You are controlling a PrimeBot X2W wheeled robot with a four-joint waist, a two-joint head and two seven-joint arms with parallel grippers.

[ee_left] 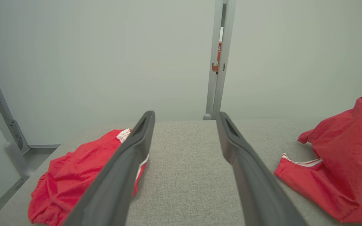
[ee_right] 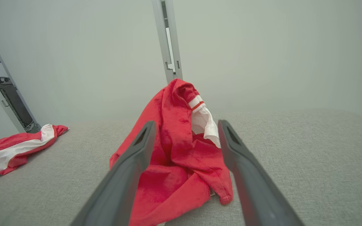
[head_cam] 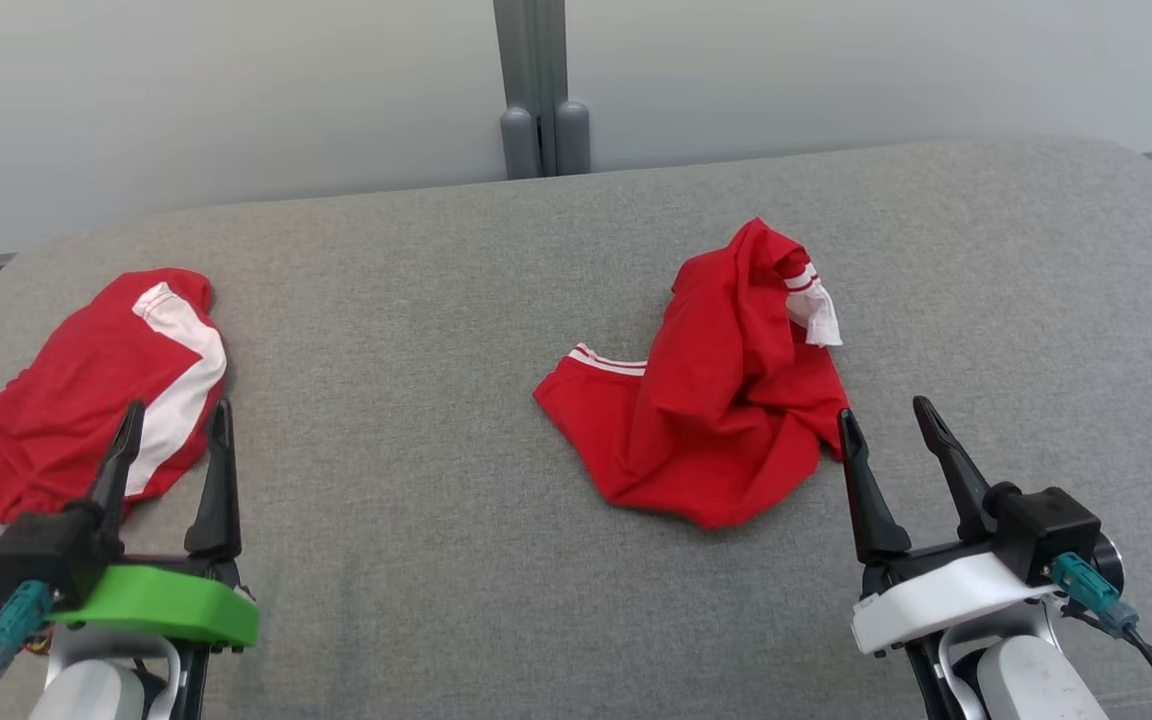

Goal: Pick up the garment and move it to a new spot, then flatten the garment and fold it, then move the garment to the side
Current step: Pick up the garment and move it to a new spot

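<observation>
on my head feed i see a red garment (head_cam: 711, 400) lying crumpled just right of the middle of the grey fabric surface (head_cam: 416, 330). it is bunched into a loose heap, with a white-striped hem poking out at its left and a white cuff (red bands on it) flopped over at its far right. a second red garment (head_cam: 96, 385), with a broad white stripe, lies rumpled at the surface's left end, well apart from the first.

A grey woven-fabric surface (head_cam: 416, 330) with rounded far corners lies under soft, even light. Behind it stand 2 pale wall panels (head_cam: 186, 90) joined by a grey upright post (head_cam: 534, 60). Past the left panel's edge is possibly a dark chair (ee_right: 11, 97).
</observation>
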